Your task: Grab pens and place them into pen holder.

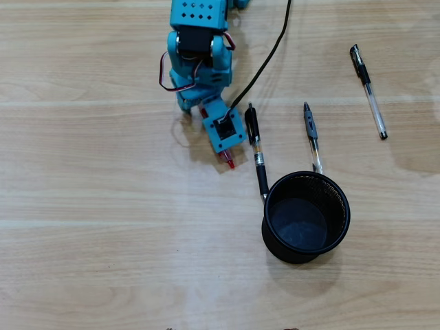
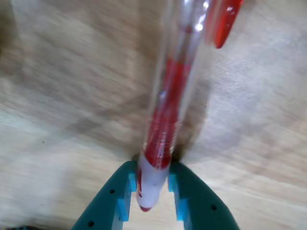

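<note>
- From my remote seat, the overhead view shows a pale wooden bench (image 1: 82, 206) with the teal arm (image 1: 199, 48) reaching down from the top edge, a black cable (image 1: 268, 58) trailing off beside it.
- A black mesh pen holder (image 1: 306, 217) stands upright to the lower right of the arm; I can see only its dark floor inside.
- Two pens lie right at the holder's upper rim: a black pen (image 1: 256, 150) whose lower end meets the rim on the left, and a grey-capped pen (image 1: 312, 136) whose clear barrel runs to the rim's top.
- A third pen (image 1: 368, 91), black-capped with a clear barrel, lies well apart toward the upper right of the bench.
- The black pen lies just to the right of the arm's wrist, between it and the holder.
- The jaws (image 2: 152, 191) are closed to a narrow gap on a red pen (image 2: 165, 115), the teal fingers (image 2: 120, 196) pressing either side of its white tip end.
- In the wrist view the red pen's clear barrel runs up and away from the jaws, its red clip at the far end; the picture is blurred.
- In the overhead view only a small red end shows below the wrist, left of the black pen; I cannot tell whether it touches the bench.
</note>
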`<state>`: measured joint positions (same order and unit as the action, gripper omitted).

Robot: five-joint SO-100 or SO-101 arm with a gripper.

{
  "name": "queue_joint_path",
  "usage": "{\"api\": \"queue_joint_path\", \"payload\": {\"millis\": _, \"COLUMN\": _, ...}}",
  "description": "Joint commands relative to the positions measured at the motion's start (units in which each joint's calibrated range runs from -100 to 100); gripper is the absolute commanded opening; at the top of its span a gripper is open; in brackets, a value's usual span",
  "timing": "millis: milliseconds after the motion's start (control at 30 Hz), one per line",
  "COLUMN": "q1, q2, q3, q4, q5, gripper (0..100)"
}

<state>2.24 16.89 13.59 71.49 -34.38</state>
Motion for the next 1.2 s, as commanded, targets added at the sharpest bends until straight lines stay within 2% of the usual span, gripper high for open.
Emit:
{"api": "queue_joint_path", "payload": {"millis": 0, "q1": 0.1, "q2": 0.4, "q3": -0.6, "q4": -0.9, "q5": 0.0, "gripper": 2}}
{"api": "queue_joint_path", "payload": {"millis": 167, "q1": 1.6, "q2": -6.0, "q3": -0.5, "q4": 0.0, "q5": 0.3, "gripper": 2}}
{"api": "queue_joint_path", "payload": {"millis": 233, "q1": 2.9, "q2": -10.9, "q3": -1.1, "q4": 0.1, "q5": 2.1, "gripper": 2}}
{"api": "queue_joint_path", "payload": {"millis": 400, "q1": 6.9, "q2": -24.7, "q3": -9.3, "q4": 3.3, "q5": 4.0, "gripper": 2}}
{"api": "queue_joint_path", "payload": {"millis": 533, "q1": 5.7, "q2": -29.1, "q3": -22.1, "q4": 4.3, "q5": 3.6, "gripper": 2}}
{"api": "queue_joint_path", "payload": {"millis": 633, "q1": 0.7, "q2": -27.7, "q3": -30.7, "q4": 2.2, "q5": -0.9, "gripper": 2}}
{"api": "queue_joint_path", "payload": {"millis": 733, "q1": -5.5, "q2": -24.7, "q3": -34.3, "q4": -5.4, "q5": -5.4, "gripper": 2}}
{"api": "queue_joint_path", "payload": {"millis": 900, "q1": -14.4, "q2": -17.8, "q3": -32.3, "q4": -27.4, "q5": -10.4, "gripper": 2}}
{"api": "queue_joint_path", "payload": {"millis": 1167, "q1": -19.2, "q2": -7.0, "q3": -21.0, "q4": -58.8, "q5": -16.4, "gripper": 2}}
